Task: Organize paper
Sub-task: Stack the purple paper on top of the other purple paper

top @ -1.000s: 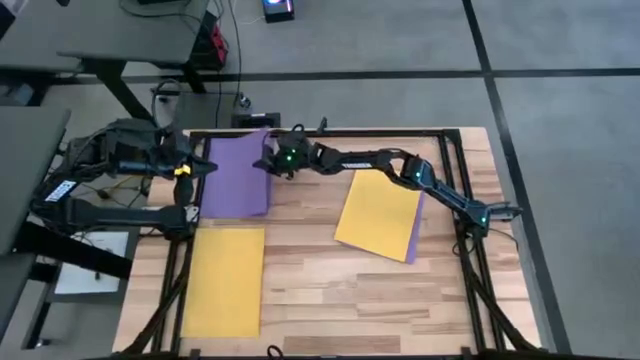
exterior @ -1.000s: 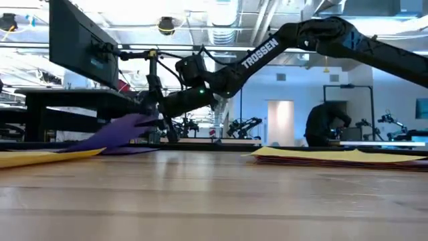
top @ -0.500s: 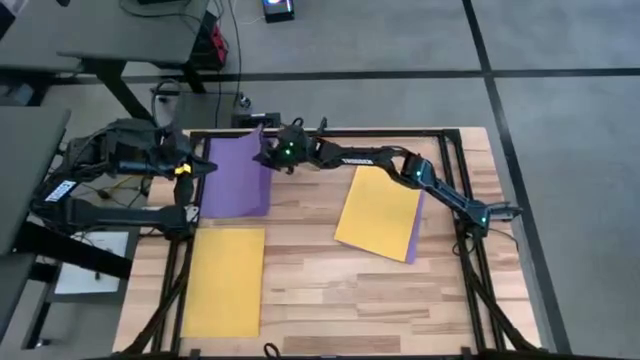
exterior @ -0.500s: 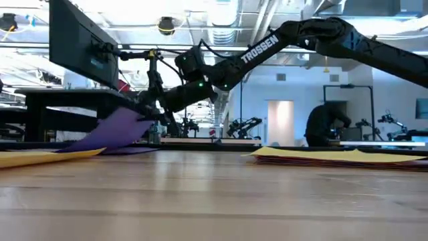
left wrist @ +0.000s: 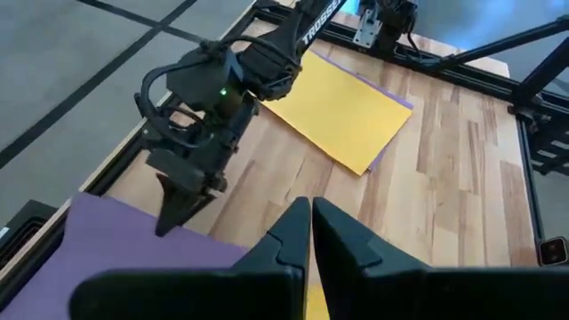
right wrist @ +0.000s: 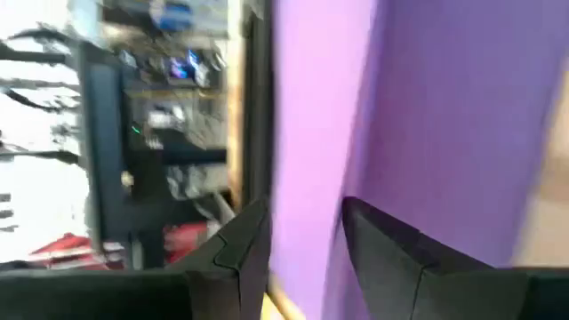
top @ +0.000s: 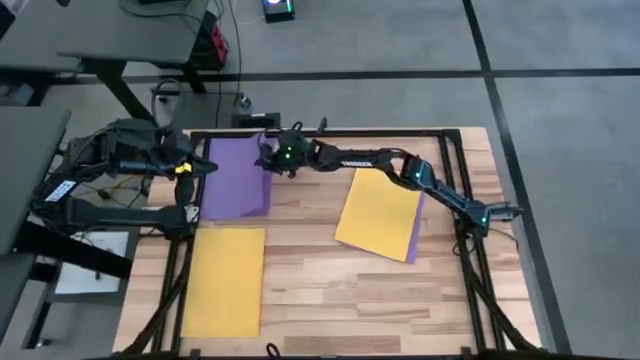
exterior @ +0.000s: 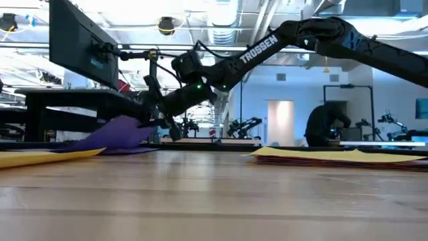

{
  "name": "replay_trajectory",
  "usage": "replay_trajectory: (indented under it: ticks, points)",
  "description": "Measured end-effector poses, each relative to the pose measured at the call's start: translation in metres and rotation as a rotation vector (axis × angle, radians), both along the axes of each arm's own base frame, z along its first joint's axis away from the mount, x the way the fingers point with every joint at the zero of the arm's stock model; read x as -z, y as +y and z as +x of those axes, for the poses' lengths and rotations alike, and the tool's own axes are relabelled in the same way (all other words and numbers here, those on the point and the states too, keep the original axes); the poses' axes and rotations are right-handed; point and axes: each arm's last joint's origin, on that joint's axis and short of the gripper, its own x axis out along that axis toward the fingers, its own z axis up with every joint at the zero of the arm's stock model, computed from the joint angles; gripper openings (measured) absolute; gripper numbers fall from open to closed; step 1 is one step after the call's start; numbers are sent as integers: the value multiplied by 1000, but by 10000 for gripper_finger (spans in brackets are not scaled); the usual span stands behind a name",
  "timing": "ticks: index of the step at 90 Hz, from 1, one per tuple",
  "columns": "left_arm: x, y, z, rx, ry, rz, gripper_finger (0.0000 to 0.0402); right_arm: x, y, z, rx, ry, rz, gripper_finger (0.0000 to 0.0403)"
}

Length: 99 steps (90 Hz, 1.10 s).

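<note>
White lettering reading "TROSSEN" runs along the right arm [exterior: 261,48], which reaches across the wooden worktop [top: 330,290] to the far left corner. There the right gripper [top: 266,160] has its fingers open at the raised corner of the purple paper [top: 235,180]. A yellow sheet [top: 224,280] lies flat near the left front, and another yellow sheet [top: 378,212] rests on a purple one at the right. The left gripper [left wrist: 311,209] waits over the purple paper's left edge, fingers closed together.
</note>
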Motion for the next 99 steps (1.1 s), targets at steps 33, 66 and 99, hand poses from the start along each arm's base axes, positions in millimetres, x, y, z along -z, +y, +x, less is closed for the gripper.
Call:
replay_trajectory:
  ticks: [33, 66, 99]
  points:
    - [0, 0, 0, -1, -1, -3, 0, -4, 10, 3, -23, -12, 3, 132]
    - [0, 0, 0, 12, 6, 19, 0, -2, 25, 8, 96, 13, 2, 132]
    - [0, 0, 0, 9, 6, 13, 0, -9, 19, 8, 62, -57, -11, 132]
